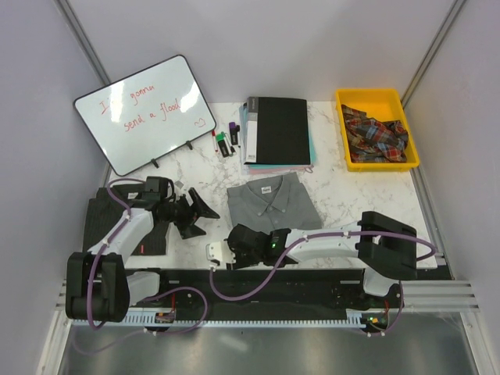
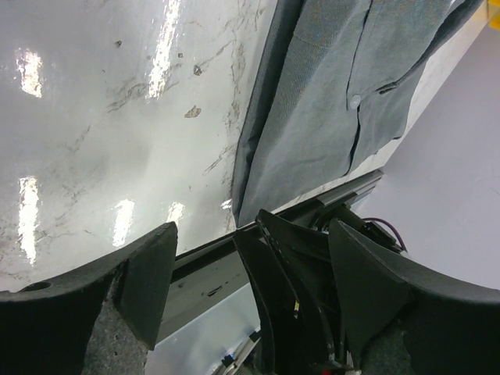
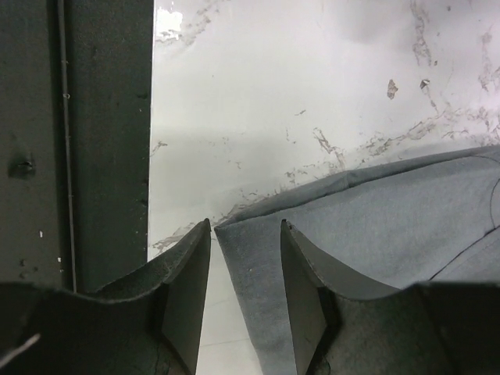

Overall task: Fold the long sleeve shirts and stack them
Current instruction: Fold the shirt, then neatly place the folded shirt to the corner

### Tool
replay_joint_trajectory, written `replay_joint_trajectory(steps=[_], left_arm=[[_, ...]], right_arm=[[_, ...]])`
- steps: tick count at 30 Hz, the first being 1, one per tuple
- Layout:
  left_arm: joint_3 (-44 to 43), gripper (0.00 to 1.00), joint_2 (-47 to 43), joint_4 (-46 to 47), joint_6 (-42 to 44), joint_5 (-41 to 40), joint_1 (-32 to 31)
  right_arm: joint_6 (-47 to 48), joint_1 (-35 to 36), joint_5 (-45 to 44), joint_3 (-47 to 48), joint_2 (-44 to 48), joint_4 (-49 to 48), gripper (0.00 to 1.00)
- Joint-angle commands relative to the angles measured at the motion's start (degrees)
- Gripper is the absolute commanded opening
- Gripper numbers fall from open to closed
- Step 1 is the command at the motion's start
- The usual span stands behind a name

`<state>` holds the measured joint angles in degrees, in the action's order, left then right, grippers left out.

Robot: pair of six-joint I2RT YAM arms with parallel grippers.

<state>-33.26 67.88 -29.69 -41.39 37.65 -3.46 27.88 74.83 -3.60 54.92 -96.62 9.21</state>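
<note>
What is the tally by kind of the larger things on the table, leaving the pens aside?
Folded shirts: 2 (grey shirt, dark shirt)
Whiteboard: 1
Black book: 1
Yellow bin: 1
Plaid cloth bundle in the bin: 1
Total: 6

The top camera is looking steeply down from above and behind the arm bases, taking in the whole marble table (image 1: 336, 195), with its far edge at twelve o'clock. The left wrist camera is hovering close over the tabletop, facing past its own fingers (image 2: 148, 281) toward the grey shirt (image 2: 328, 101) at two o'clock. The right wrist camera is sitting even nearer, staring down between its fingers (image 3: 187, 273) at that shirt's corner. All three views are sharing the grey shirt.
</note>
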Motion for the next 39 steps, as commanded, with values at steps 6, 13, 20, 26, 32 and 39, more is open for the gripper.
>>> replay_joint_trajectory(steps=[6,13,20,26,32,39], left_arm=[[0.82,0.88,-1.26,-0.01,-1.94,1.82,0.30],[4.07,0.99,-0.46,5.25,-4.66,3.66,-0.31],[7.68,0.99,-0.29,17.11,-13.71,2.43,-5.14],[7.85,0.99,4.28,23.00,-19.08,2.26,-8.49],[6.45,0.99,7.87,27.58,-22.68,-0.82,-12.88],[3.12,0.99,13.15,31.28,-21.56,-2.66,-15.26]], right_arm=[[1.48,-1.00,-1.94,-2.09,-2.08,-5.17,0.31],[-0.63,-3.10,-0.19,0.80,-0.50,-3.59,0.00],[-3.27,-4.60,1.92,4.49,2.04,-1.92,0.00],[-4.32,-5.04,2.19,7.13,2.49,-0.16,0.00],[-4.76,-5.22,2.80,8.63,2.84,0.98,0.00],[-6.34,-5.22,3.42,11.78,2.66,2.04,0.00]])
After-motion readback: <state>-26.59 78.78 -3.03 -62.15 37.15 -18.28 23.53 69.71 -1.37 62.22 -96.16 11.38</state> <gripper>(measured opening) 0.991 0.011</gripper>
